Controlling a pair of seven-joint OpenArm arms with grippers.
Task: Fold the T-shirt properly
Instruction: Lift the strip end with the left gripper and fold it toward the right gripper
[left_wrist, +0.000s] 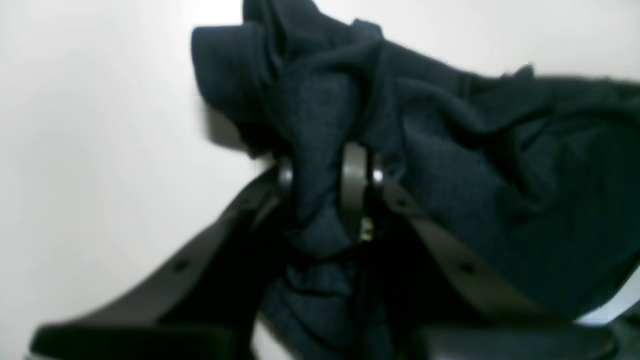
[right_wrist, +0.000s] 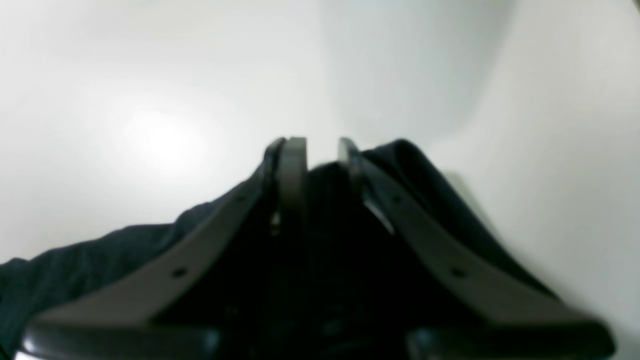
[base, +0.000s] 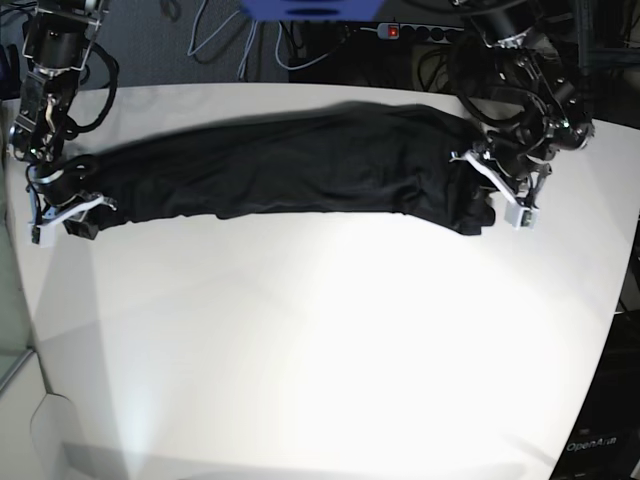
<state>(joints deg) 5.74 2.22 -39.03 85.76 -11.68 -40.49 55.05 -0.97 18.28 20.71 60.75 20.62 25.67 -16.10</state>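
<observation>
Left gripper (left_wrist: 327, 175) pinching a bunched fold of the T-shirt (base: 300, 165). Right gripper (right_wrist: 312, 150) fingers clamp its other end. Shirt stretched along the surface's (base: 330, 350) far edge.

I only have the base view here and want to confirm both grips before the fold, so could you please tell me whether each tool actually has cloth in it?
Observer: Yes for the left tool. Its wrist camera shows a bunch of the T-shirt pinched between its closed fingers.
Operator: Thank you. And the right one, please?
Observer: The right tool is also closed on dark fabric, which fills the narrow gap between its fingers.
Operator: Is any cloth trailing loose near the right tool?
Observer: In the right wrist view, fabric runs off to that picture's lower left, lying on the white table.
</observation>
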